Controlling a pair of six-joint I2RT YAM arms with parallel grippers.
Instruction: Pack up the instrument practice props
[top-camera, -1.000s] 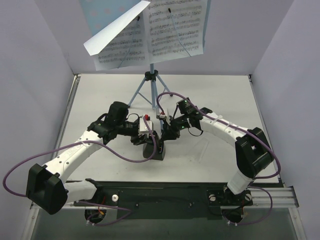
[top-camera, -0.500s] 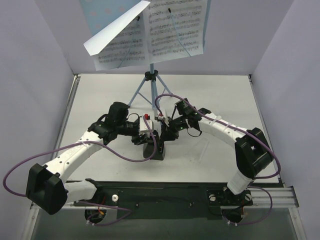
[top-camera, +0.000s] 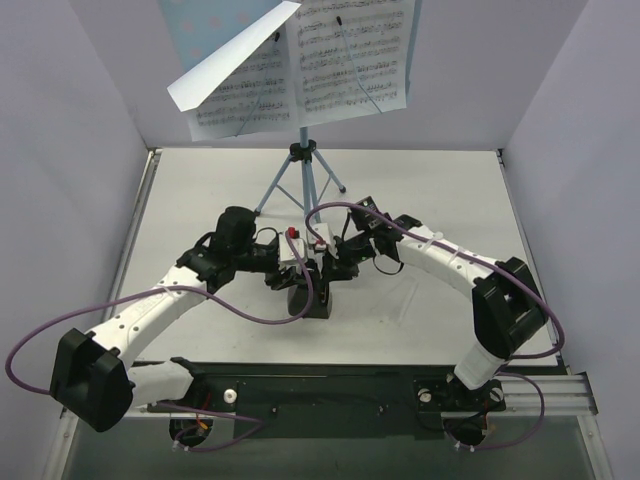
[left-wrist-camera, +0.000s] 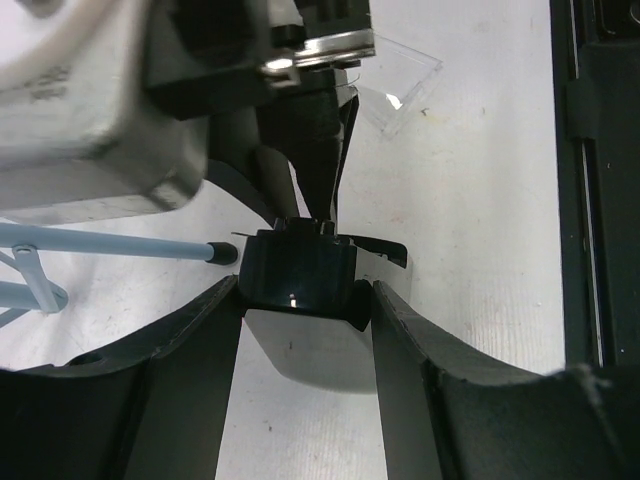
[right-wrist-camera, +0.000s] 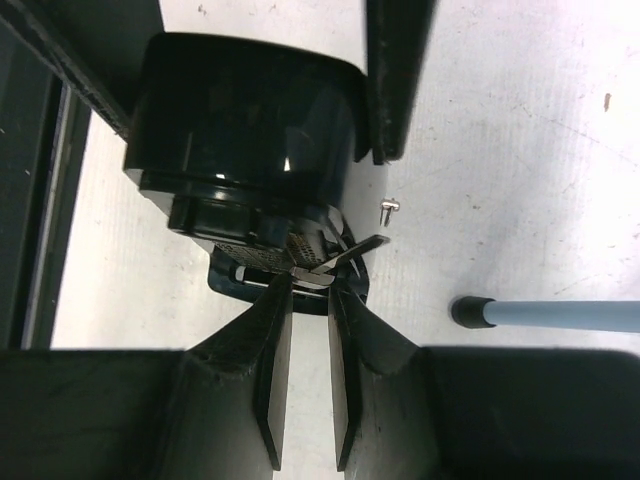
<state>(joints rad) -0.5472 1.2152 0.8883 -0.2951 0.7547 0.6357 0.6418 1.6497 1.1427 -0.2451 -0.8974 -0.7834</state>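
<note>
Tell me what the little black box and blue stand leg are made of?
Metronome: glossy black plastic, probably; sharp glints on its casing. Stand leg: thin tube painted light blue, likely metal, with a black rubbery-looking tip.

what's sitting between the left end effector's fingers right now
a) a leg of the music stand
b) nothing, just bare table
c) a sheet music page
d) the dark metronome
d: the left wrist view shows the dark metronome inside the left end effector, its fingers close against both sides.
</note>
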